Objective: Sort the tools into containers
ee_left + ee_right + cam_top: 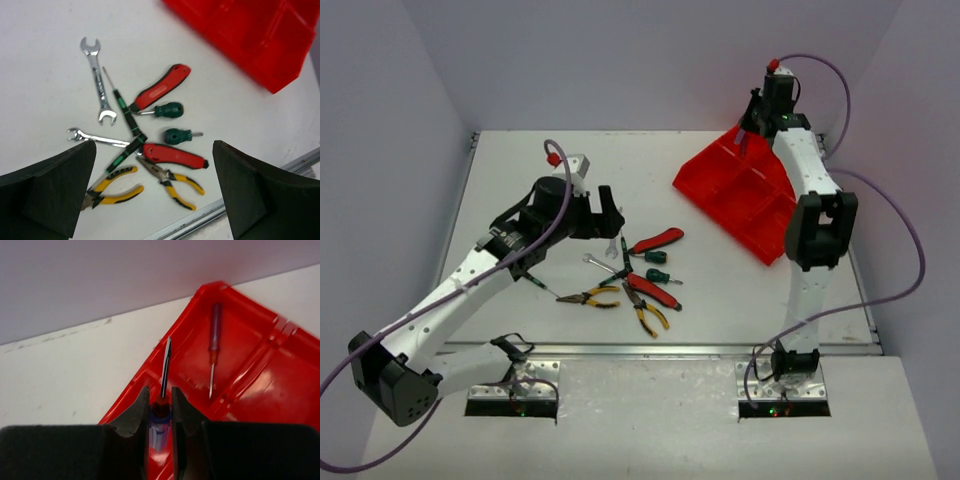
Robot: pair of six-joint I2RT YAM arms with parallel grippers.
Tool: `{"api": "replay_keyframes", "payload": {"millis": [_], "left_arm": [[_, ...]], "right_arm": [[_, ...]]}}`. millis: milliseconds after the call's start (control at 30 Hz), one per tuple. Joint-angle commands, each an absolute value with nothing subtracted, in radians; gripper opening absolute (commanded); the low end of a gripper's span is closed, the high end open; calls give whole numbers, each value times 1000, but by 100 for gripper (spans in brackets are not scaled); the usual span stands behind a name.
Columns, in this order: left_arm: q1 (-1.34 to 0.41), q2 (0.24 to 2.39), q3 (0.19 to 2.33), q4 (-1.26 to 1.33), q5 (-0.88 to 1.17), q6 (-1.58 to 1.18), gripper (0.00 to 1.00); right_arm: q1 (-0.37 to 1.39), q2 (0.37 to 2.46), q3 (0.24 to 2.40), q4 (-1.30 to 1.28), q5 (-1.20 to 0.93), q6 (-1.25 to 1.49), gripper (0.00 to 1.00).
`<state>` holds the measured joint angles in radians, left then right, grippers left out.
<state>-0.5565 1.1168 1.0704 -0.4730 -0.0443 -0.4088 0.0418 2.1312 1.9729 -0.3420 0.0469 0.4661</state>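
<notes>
**Right gripper** (160, 394): clenched on a slim screwdriver with a blue handle and a red collar (164, 371). The handle sits between the two fingers. The steel shaft projects forward past the fingertips, with its tip over the side rim of the bright red plastic divided tray (740, 195). The tray lies toward the far right corner of the white tabletop (520, 170). A second slim blue-handled screwdriver (213, 347) lies inside the tray's far corner compartment, beside the held tool and apart from it.

**Left gripper** (608, 214): released, with the fingers spread wide and grasping nothing. It hangs above the loose tools grouped near the centre of the tabletop (in the left wrist view the group shows between the two fingers). All of these tools are well apart from the tray.

The group comprises:
- A long silver open-end wrench (98, 82) on the side of the group toward the left edge.
- A smaller silver wrench (95, 137) just beside it.
- Two slim black-and-green screwdrivers (125, 112) whose ends meet.
- An upper red-handled knife (160, 89) and a lower red-handled knife (175, 156).
- Two short green-handled screwdrivers (168, 110) lying between the red handles.
- Two yellow-handled pliers (114, 189), the members closest to the near edge.
</notes>
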Motion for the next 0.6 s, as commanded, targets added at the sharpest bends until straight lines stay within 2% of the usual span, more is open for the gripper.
{"api": "replay_keyframes", "payload": {"millis": [0, 100, 267, 333, 367, 400, 433, 467, 567], "left_arm": [[-558, 1024, 964, -553, -161, -341, 100], [-557, 967, 898, -529, -193, -328, 100], [-558, 913, 788, -492, -252, -316, 100], [-558, 920, 792, -487, -264, -318, 100], [-558, 927, 792, -486, -272, -318, 100], [-558, 933, 793, -489, -275, -319, 100], [-558, 946, 798, -495, -280, -321, 100], [-558, 956, 802, -502, -290, -325, 100], [-558, 973, 812, -523, -315, -341, 100]], "right_arm": [[9, 2305, 2222, -346, 229, 298, 0], [6, 2355, 2234, -215, 216, 243, 0], [6, 2460, 2260, -191, 184, 202, 0], [6, 2471, 2253, -185, 187, 180, 4], [6, 2471, 2247, -187, 178, 178, 9], [5, 2470, 2244, -195, 162, 175, 21], [6, 2464, 2245, -211, 151, 183, 48], [6, 2452, 2240, -220, 145, 188, 61], [6, 2403, 2222, -237, 142, 195, 80]]}}
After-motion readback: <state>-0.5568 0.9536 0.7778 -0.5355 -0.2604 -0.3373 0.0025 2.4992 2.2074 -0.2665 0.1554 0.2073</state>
